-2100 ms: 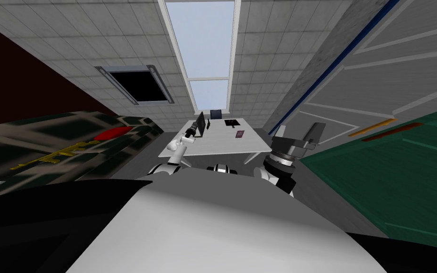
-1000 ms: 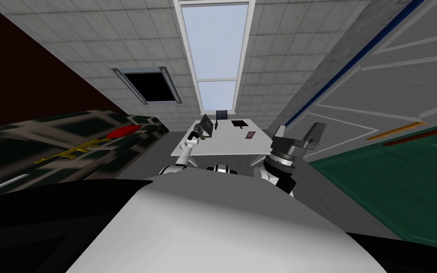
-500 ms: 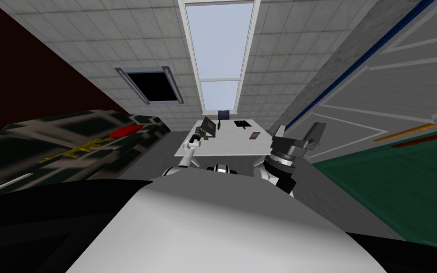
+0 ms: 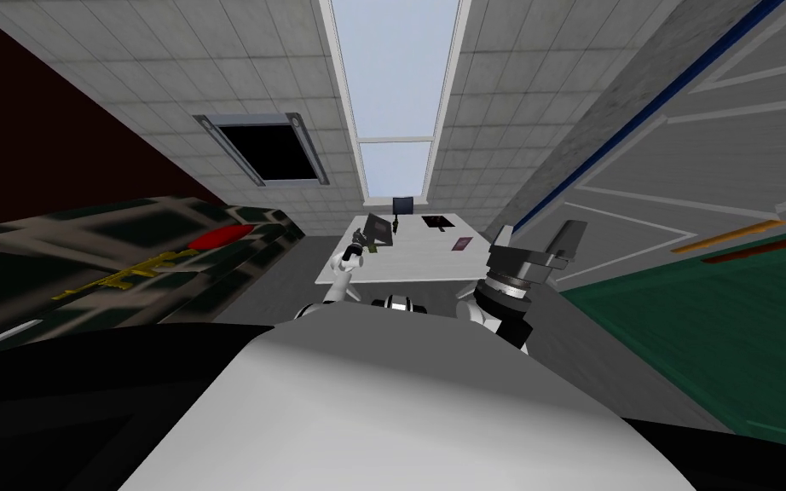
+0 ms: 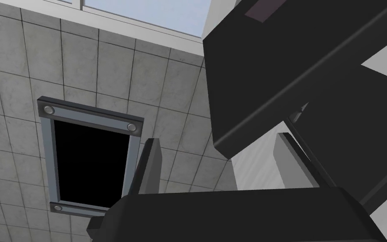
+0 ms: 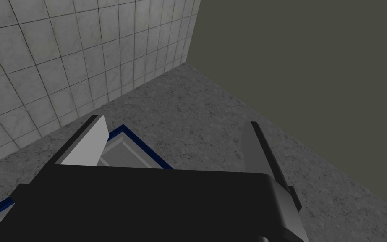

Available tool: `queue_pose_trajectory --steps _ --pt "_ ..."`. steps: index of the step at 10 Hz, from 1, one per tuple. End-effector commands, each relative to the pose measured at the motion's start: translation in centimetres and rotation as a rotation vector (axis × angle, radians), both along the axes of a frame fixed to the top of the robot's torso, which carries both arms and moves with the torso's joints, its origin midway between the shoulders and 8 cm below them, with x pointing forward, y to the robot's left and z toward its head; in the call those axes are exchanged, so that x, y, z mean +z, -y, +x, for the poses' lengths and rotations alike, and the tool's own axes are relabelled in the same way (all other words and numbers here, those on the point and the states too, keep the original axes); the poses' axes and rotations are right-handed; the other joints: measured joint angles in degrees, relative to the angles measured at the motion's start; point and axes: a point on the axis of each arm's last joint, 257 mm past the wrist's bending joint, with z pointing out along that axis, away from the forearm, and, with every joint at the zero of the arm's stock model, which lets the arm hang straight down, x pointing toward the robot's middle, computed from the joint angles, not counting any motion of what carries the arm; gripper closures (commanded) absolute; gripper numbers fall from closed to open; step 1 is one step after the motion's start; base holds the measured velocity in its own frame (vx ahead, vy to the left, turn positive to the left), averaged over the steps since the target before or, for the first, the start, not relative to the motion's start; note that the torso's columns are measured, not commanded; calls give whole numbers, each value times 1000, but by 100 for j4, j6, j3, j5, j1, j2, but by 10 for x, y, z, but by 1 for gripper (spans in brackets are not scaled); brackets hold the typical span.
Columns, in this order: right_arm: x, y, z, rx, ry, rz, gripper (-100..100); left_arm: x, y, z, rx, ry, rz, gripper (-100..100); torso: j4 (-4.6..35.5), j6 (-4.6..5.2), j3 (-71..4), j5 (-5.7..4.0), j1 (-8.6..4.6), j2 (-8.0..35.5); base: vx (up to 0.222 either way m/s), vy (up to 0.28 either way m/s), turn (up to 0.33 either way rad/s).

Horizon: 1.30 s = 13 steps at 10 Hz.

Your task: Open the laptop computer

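Jaws of the left gripper point(image 5: 218, 140) stand wide, just left of centre in the head view, at the near side of the dark laptop point(image 4: 378, 228). The laptop's lid is raised at a slant and one corner lies between the fingers; whether they touch is unclear. It sits on the left part of the white table point(image 4: 417, 262). Right of centre, the right gripper point(image 4: 536, 236) hangs off the table, jaws wide too.

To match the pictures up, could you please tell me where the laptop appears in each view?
Head view: the laptop, lid raised, on the white table just beyond the left gripper.
Left wrist view: large and dark above the open fingers.
Right wrist view: right gripper, open, points elsewhere.
Shared landmark: the grey-framed black panel in the tiled wall.
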Motion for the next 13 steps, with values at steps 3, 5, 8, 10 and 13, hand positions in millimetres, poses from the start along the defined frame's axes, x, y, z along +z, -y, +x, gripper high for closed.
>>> queue_pose_trajectory --steps 3,5,8,10,13 --pt "0 0 0 0 0 0 0 25 -4 12 -5 -7 4 -100 12 1 7 -5 0 10 -30 -32 9" --pt "0 0 0 0 0 0 0 42 -6 18 -7 -7 5 -100 9 -3 4 0 13 6 -22 -20 19" --pt "0 0 0 0 0 0 0 40 -4 18 -7 -15 4 0 2 -3 1 2 14 -1 -12 -6 2" --pt "0 0 0 0 0 0 0 36 -4 18 -6 -23 3 0 5 -2 0 0 11 -1 0 0 0" --pt "0 0 0 0 0 0 0 37 -3 18 -8 -21 2 0 -12 -7 -6 9 21 -11 0 0 0"
